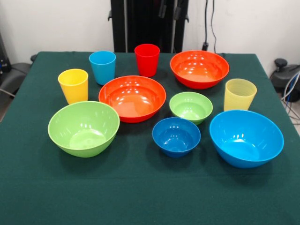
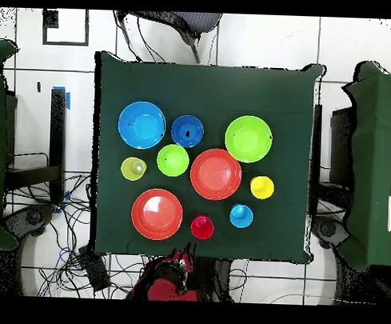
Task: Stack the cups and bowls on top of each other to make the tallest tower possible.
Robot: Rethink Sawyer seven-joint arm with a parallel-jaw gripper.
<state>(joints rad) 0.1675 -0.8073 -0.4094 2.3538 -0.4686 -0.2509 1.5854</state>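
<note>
Arm: you've got it pulled back at the pedestal (image 1: 149, 23); only a red and black bulk shows past the table edge in the overhead view.
Gripper (image 2: 176, 268): parked just off the robot-side table edge. You can't tell from either view whether it is parted or closed.
Table (image 1: 140, 197): dark green cloth, all ten pieces sit on it separately, each mouth-up.
Tower: none for you to see, no piece sits inside or on another.
Red cup (image 1: 146, 59): back row, centre, nearest the robot.
Light blue cup (image 1: 102, 67): just beside the red cup, front-view left.
Yellow cup (image 1: 73, 85): front-view left of the blue cup, a bit nearer the camera.
Ribbed pale yellow cup (image 1: 240, 94): front-view right side, just behind the big blue bowl.
Orange-red bowl, back (image 1: 199, 69): right of the red cup in the front view.
Orange-red bowl, centre (image 1: 132, 98): mid-table, in front of the blue and red cups.
Big green bowl (image 1: 84, 128): front-view left, its rim close to the centre orange-red bowl; contact unclear.
Small green bowl (image 1: 191, 107): just right of the centre orange-red bowl, front view.
Small dark blue bowl (image 1: 176, 136): just in front of the small green bowl.
Big blue bowl (image 1: 246, 138): front-view right, near the camera, close beside the dark blue bowl.
</note>
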